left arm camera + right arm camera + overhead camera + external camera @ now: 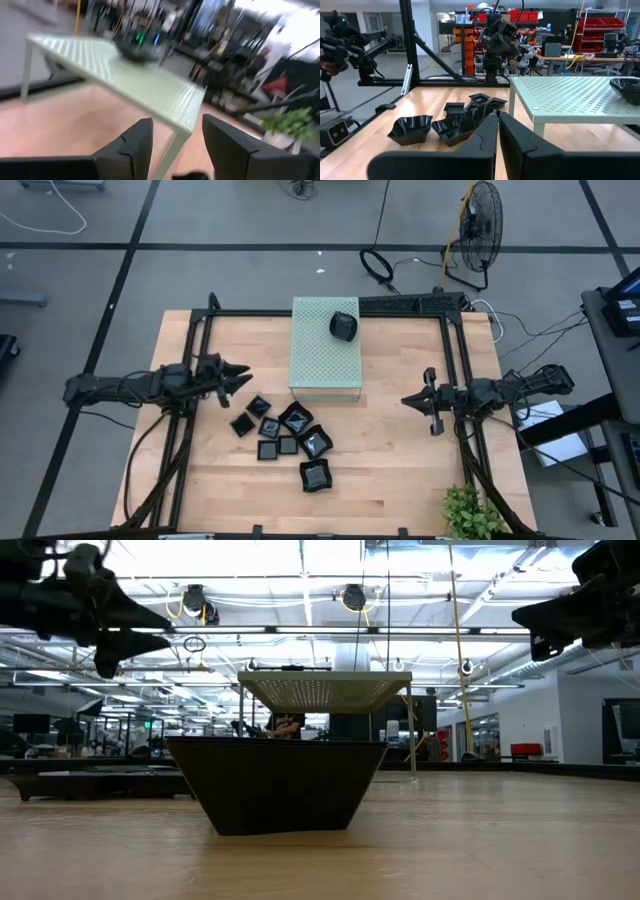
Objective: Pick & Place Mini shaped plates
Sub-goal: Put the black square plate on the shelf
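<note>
Several mini shaped plates [288,436], small glossy black dishes, lie in a loose cluster on the wooden table, in front of the pale green perforated box [325,348]. One more plate [343,326] rests on the box's top. The low view shows one plate [275,780] close up, standing on its base. My left gripper [243,377] hovers open above the table, left of the box and the cluster; the left wrist view shows its gap [177,145] empty. My right gripper [408,400] hovers shut right of the box, its fingers [498,125] pointing level toward the cluster.
A black frame [455,380] runs along the table's left, right and far sides. A green plant [468,515] stands at the near right corner. There is bare wood between the box and my right gripper and along the near edge. A fan [480,225] stands on the floor beyond.
</note>
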You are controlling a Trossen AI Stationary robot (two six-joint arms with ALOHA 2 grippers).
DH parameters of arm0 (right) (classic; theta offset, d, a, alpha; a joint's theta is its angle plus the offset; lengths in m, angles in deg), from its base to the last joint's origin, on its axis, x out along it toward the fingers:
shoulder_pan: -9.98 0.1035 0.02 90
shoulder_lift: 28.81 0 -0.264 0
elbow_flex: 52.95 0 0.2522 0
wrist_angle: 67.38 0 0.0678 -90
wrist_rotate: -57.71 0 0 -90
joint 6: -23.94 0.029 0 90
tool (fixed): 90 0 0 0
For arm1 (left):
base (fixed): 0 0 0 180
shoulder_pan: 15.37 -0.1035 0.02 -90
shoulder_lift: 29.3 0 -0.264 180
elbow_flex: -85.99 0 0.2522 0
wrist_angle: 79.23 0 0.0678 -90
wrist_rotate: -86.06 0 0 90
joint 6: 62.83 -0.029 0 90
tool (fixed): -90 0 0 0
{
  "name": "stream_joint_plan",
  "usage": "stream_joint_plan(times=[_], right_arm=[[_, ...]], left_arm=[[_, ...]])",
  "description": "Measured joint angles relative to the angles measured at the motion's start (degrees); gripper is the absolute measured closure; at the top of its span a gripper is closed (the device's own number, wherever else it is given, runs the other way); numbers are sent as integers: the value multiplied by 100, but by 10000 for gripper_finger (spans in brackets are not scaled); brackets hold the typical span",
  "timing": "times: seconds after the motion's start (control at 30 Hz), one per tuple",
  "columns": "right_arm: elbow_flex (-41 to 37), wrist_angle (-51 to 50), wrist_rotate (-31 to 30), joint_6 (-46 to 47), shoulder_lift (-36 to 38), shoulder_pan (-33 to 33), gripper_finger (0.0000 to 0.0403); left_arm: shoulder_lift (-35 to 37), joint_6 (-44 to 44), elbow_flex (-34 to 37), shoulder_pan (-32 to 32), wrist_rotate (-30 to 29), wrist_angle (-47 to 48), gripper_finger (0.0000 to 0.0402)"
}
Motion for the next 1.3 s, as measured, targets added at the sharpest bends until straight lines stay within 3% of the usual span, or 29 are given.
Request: stream_joint_plan(times=[0.2,0.37,0.47,0.67,0.9,1.3], right_arm=[[0,18,2,2,-15,0,396],[0,42,4,0,-15,0,395],[0,48,4,-1,-15,0,396],[0,55,7,1,-16,0,395],[-2,55,7,0,-15,0,394],[-2,55,9,1,-17,0,394]], left_arm=[[-1642,481,-1096,0,253,1122,227],[-3084,1025,-2083,0,1183,2379,227],[-3815,1480,-2384,56,1793,2830,227],[-4949,2020,-2460,138,2113,3768,227],[-5518,2563,-2462,136,2283,4440,227],[-5538,2565,-2348,196,2121,4734,227]])
